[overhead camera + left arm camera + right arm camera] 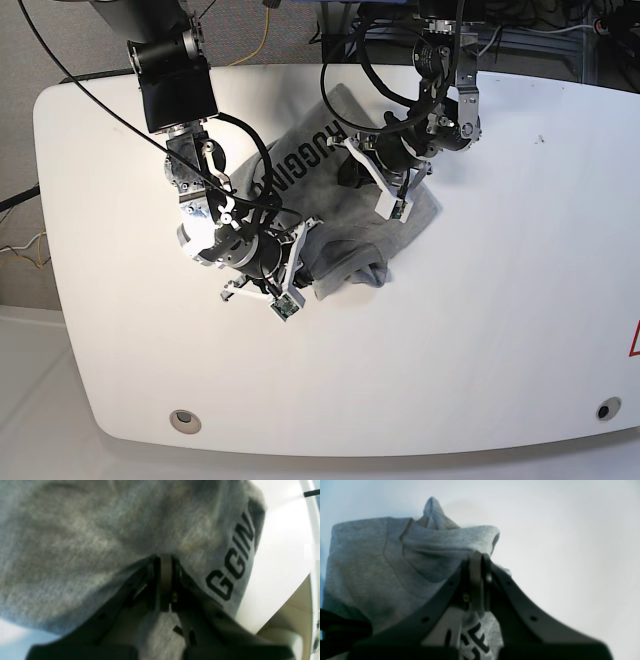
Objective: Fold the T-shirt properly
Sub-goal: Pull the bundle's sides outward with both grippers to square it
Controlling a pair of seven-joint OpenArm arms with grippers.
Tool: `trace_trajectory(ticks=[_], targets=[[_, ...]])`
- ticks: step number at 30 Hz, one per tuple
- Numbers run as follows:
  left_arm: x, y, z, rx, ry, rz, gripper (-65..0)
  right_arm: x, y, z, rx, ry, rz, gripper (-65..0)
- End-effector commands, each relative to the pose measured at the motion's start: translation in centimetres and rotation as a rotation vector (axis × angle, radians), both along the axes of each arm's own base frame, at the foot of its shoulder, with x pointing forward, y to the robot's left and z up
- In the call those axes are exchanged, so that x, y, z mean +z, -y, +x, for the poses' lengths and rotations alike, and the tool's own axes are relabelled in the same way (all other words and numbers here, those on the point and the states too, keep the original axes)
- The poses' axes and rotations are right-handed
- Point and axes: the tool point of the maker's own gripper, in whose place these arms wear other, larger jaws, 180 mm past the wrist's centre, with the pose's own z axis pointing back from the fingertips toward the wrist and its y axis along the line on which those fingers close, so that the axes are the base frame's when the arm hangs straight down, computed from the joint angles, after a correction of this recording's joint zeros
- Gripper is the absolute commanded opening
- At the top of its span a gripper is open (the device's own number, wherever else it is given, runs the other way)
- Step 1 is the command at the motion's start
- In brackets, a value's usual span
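The heather-grey T-shirt (352,256) lies bunched in the middle of the white table (480,330), its black lettering (291,163) facing up toward the back left. My left gripper (347,163) is shut on a fold of the T-shirt (75,542) right beside the lettering (232,562); in its wrist view the left gripper (165,557) has cloth pinched between its fingers. My right gripper (303,232) is shut on the T-shirt's near-left edge. In its wrist view the right gripper (477,555) pinches lifted cloth of the T-shirt (370,562), and some lettering (475,640) hangs below the jaws.
Both arms (190,150) reach in from the back of the table. Black cables (90,95) trail over the back-left corner. The table's rounded front edge (330,445) has two round fittings (182,420). A red mark (634,340) sits at the right edge.
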Motion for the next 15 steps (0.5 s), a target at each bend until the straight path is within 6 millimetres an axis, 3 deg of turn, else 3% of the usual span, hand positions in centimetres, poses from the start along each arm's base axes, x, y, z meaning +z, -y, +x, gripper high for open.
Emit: trace_trajectory(ticks=[1,8,15], targets=[[1.3,-0.3,1.3,0.029,0.048,-0.024,-63.6,1.2,-0.5,1.4,-0.002,0.031,0.029,-65.0],[0.4,-0.6,1.2,0.062,0.010,-0.026,-63.6,0.2,-1.0,1.4,-0.007,0.025,0.067,-65.0],[-1.6,-0.4,0.7,0.080,-0.030,-0.042,-63.6,-3.1,-0.5,0.7,-0.023,-0.053,0.071,-65.0]])
